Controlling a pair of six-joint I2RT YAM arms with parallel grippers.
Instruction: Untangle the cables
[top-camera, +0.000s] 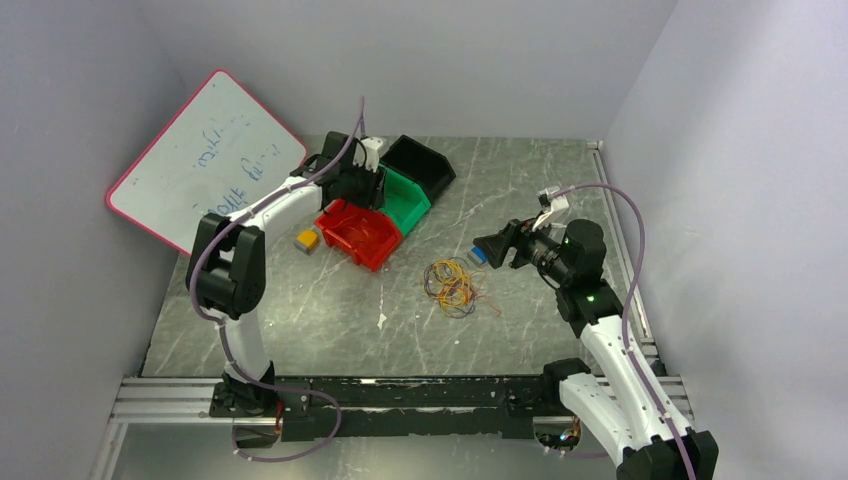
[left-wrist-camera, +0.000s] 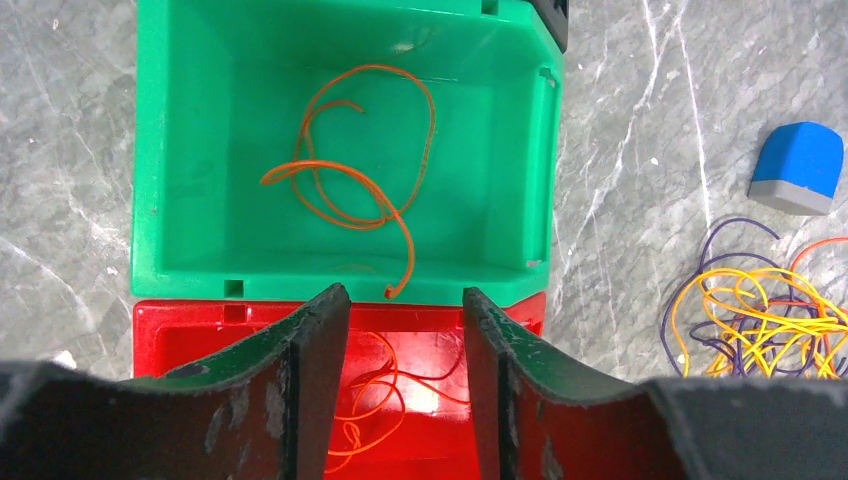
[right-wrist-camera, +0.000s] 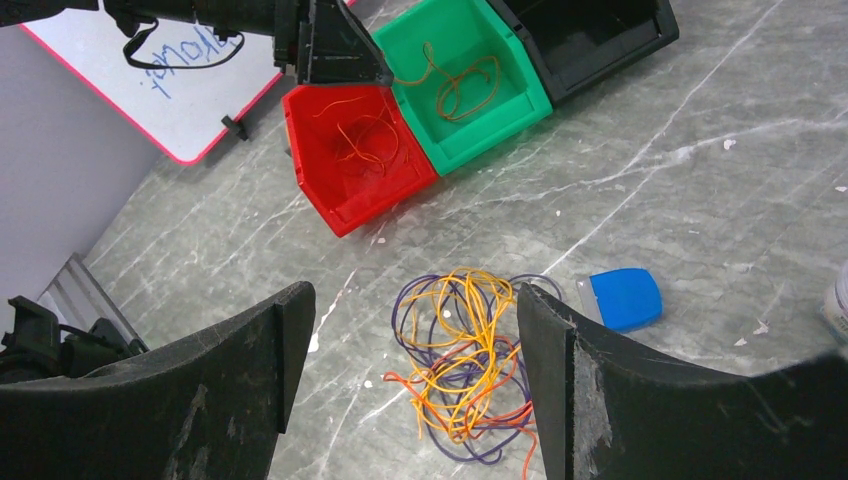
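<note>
A tangled clump of yellow, purple and orange-red cables (top-camera: 452, 287) lies on the grey table; it also shows in the right wrist view (right-wrist-camera: 470, 365) and at the right edge of the left wrist view (left-wrist-camera: 760, 320). One orange cable (left-wrist-camera: 350, 170) lies loose in the green bin (left-wrist-camera: 150, 150). Another orange cable (left-wrist-camera: 385, 395) lies in the red bin (left-wrist-camera: 180, 320). My left gripper (left-wrist-camera: 405, 293) is closing and empty, above the seam between the red and green bins (top-camera: 365, 185). My right gripper (right-wrist-camera: 412, 290) is open and empty, above and to the right of the clump (top-camera: 487, 250).
A black bin (top-camera: 420, 165) stands behind the green bin (top-camera: 412, 200) and the red bin (top-camera: 350, 240). A blue block (top-camera: 478, 255) lies just right of the clump. A yellow-grey block (top-camera: 307, 240) lies left of the red bin. A whiteboard (top-camera: 205, 160) leans at back left.
</note>
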